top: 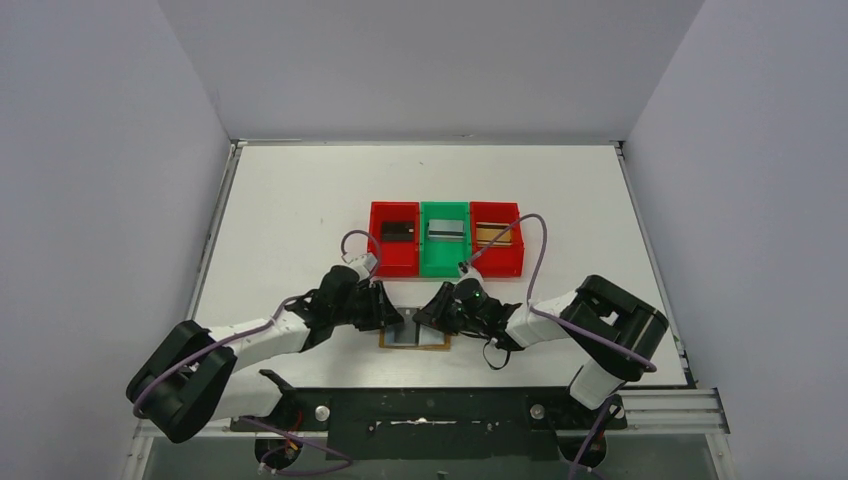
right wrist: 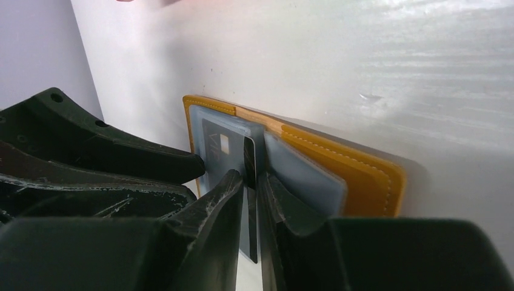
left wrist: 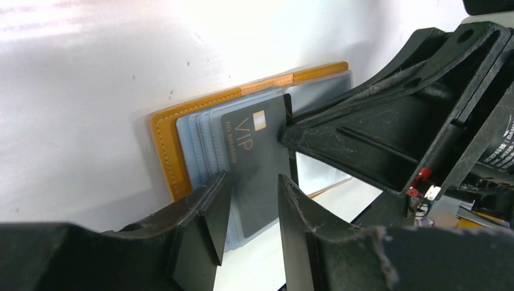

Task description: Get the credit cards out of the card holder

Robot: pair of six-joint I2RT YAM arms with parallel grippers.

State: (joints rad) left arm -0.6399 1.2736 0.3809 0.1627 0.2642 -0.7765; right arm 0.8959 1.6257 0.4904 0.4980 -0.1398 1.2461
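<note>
One dark card [left wrist: 254, 163], undrawn from the card holder [left wrist: 163, 139], was pinched edgewise by the right pincer [right wrist: 253, 182]; the left pincer [left wrist: 254, 206] was spread astride it. Three credit cards [top: 445, 229] were noted in bins [top: 445, 266] beyond both.

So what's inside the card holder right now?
A dark VIP card sticks out of its pale blue pockets, pinched by the right fingers. Any cards deeper in the pockets are covered.
</note>
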